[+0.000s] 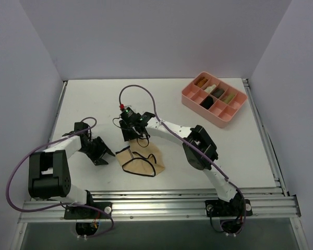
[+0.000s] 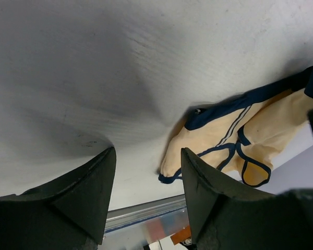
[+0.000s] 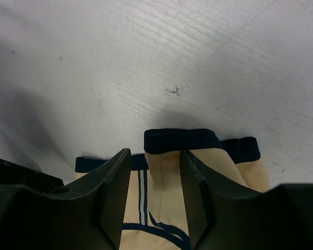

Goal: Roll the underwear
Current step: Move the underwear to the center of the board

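**Item:** the underwear (image 1: 141, 160), tan cloth with dark trim. It lay loosely spread and not yet rolled on the table (image 1: 94, 99), near the front edge and between the two arms. In the right wrist view its far waistband looked doubled over on itself (possibly a first turn; hard to say).

**Right gripper** (image 1: 133, 134): the jaws stood parted astride the garment's far edge, with tan fabric showing in the gap. No pinch was evident.

**Left gripper** (image 1: 103, 152): the jaws stood apart and held nothing. It sat low over the table just beside the cloth's left edge and, so far as could be seen, was not touching it.

**Also present:** a pink tray (image 1: 214, 99), well apart at the far right, with rolled cloths in some compartments.

**Hazards noted:**
- A pinch on one layer only would likely lift a single ply and leave the rest flat, so the roll would start crooked.
- With only the middle of the edge held, the corners could trail and the roll would probably come out as a cone.
- With nothing pinning it down, the cloth could slide toward the front rail instead of turning over.
- Thin, soft fabric tends to spring open once released.
- The arms worked close together, so a converging move risked contact between them.
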`<action>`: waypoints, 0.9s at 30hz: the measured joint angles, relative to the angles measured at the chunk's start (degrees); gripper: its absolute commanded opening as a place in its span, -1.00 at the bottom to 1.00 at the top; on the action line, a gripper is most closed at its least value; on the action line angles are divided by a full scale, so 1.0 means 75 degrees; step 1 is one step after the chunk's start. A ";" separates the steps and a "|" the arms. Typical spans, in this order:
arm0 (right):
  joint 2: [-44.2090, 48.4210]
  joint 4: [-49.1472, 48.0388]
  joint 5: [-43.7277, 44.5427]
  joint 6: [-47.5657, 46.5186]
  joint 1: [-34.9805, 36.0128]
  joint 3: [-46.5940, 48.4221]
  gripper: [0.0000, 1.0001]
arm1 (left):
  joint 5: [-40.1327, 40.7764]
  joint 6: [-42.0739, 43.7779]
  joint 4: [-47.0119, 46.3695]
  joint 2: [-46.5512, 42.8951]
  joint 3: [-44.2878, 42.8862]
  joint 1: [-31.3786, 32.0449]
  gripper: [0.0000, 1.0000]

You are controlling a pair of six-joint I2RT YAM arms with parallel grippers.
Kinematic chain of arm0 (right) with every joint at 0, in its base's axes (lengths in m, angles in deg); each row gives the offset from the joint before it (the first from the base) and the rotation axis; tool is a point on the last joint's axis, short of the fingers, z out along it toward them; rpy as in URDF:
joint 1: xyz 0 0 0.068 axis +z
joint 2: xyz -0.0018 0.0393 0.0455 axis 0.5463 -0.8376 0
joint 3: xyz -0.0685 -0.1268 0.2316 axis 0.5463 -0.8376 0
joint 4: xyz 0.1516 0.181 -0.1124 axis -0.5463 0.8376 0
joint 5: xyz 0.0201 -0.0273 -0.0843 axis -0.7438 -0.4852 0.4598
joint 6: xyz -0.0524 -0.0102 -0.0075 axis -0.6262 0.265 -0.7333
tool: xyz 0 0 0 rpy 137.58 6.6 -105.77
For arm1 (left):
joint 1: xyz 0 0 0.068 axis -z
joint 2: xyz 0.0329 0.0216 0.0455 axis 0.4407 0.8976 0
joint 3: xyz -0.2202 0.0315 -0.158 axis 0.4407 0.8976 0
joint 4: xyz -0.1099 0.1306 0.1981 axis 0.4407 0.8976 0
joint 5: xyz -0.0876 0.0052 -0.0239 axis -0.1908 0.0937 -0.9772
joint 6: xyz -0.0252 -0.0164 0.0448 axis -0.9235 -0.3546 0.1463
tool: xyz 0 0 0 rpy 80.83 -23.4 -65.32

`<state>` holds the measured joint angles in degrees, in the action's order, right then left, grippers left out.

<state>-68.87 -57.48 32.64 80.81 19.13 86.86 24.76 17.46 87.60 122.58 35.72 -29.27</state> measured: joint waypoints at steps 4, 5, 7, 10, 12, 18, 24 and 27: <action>-0.0254 0.0085 0.0131 -0.0061 0.0102 0.0041 -0.86 | -0.0152 -0.0009 -0.0143 0.0050 0.0000 -0.0006 0.23; -0.0291 0.0137 0.0184 -0.0096 0.0125 0.0041 -0.98 | -0.0175 -0.0015 -0.0195 0.0064 0.0000 -0.0006 0.23; -0.0303 0.0236 0.0268 -0.0114 0.0157 0.0041 -1.00 | -0.0259 -0.0029 -0.0312 0.0117 0.0000 -0.0009 0.23; -0.0300 0.0329 0.0408 -0.0166 0.0143 0.0041 -1.00 | -0.0478 -0.0079 -0.0425 0.0283 -0.0044 -0.0009 0.23; -0.0268 0.0344 0.0466 -0.0207 0.0093 -0.0032 -1.00 | -0.0627 -0.0143 -0.0507 0.0391 -0.0073 -0.0009 0.23; 0.0286 0.0370 0.0501 -0.0219 -0.0181 -0.0743 -1.00 | -0.1072 -0.0335 -0.0944 0.0627 -0.0067 -0.0006 0.23; 0.0624 0.0321 0.0493 -0.0221 -0.0376 -0.0965 -1.00 | -0.1798 -0.0638 -0.1749 0.1067 -0.0044 0.0146 0.18; 0.0691 0.0315 0.0481 -0.0221 -0.0376 -0.1014 -1.00 | -0.2002 -0.0726 -0.2060 0.1268 -0.0090 0.0408 0.17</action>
<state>-63.69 -55.11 36.25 79.15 16.31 79.25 9.74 12.02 72.15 132.09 35.04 -26.21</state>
